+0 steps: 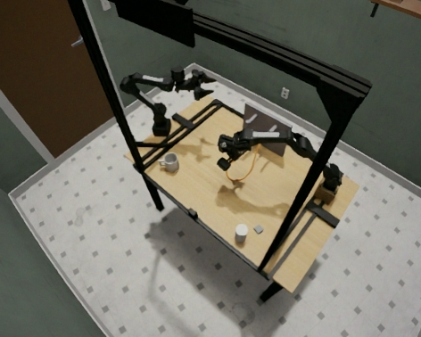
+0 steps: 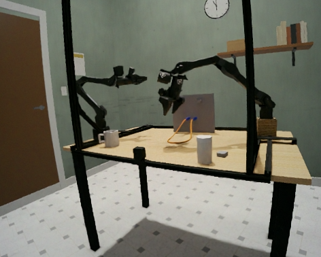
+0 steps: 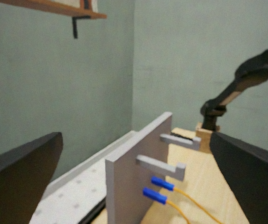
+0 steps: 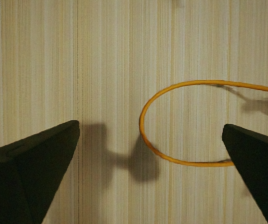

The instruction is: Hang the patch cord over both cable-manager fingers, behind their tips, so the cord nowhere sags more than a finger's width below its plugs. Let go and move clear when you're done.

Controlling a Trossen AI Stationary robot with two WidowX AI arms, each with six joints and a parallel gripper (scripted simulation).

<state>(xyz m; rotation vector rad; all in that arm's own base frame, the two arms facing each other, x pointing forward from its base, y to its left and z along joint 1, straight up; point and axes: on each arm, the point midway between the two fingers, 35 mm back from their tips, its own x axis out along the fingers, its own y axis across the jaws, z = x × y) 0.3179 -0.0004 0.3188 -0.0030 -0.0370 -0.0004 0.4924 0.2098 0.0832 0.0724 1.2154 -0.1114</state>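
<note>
Exterior view: the patch cord (image 1: 252,169) (image 2: 191,130) (image 3: 197,204) (image 4: 141,122) droops from two blue plugs (image 2: 192,118) (image 3: 158,189) in the upright panel (image 2: 207,109) (image 3: 135,170), its loop low over the table (image 1: 195,196) (image 2: 159,149) (image 4: 30,75), off both cable-manager fingers. The right gripper (image 1: 230,161) (image 2: 170,109) (image 4: 151,128) hangs open and empty above the loop; the left gripper (image 1: 210,86) (image 2: 145,78) (image 3: 137,138) is open and empty too. Descending off-centre, the right could pinch one strand or miss; the loop's height is hard to judge. Lifting short of the upturned tips would let the cord slip off, and hard pulling might strain the plugs.
</note>
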